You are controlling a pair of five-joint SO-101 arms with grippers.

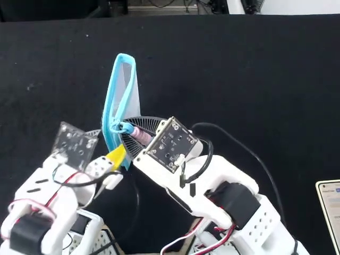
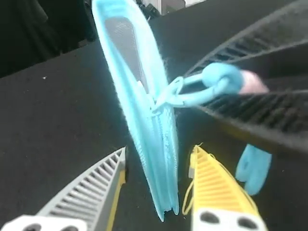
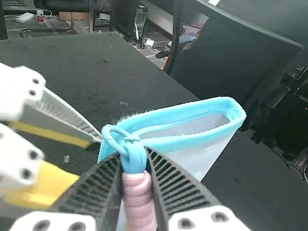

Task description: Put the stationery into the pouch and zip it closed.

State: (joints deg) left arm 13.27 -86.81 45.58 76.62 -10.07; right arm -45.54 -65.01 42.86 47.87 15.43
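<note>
A light-blue-trimmed mesh pouch [image 1: 121,90] [image 2: 144,96] [image 3: 192,139] is held up above the black table. Its blue zipper pull loop [image 1: 126,127] [image 2: 216,79] [image 3: 126,144] sits near the end closest to the arms. My right gripper [image 1: 130,130] [image 3: 132,154] is shut on that pull and on a pink piece behind it. My left gripper [image 1: 109,146] [image 2: 159,151] straddles the pouch's near end, open, with a dark gap on each side between the pouch and the grey and yellow fingers [image 2: 211,192]. No loose stationery shows.
The black table cloth [image 1: 239,79] stretches wide around the pouch. A white device with a screen [image 1: 329,207] lies at the table's right edge. A dark chair back [image 3: 231,48] stands beyond the table.
</note>
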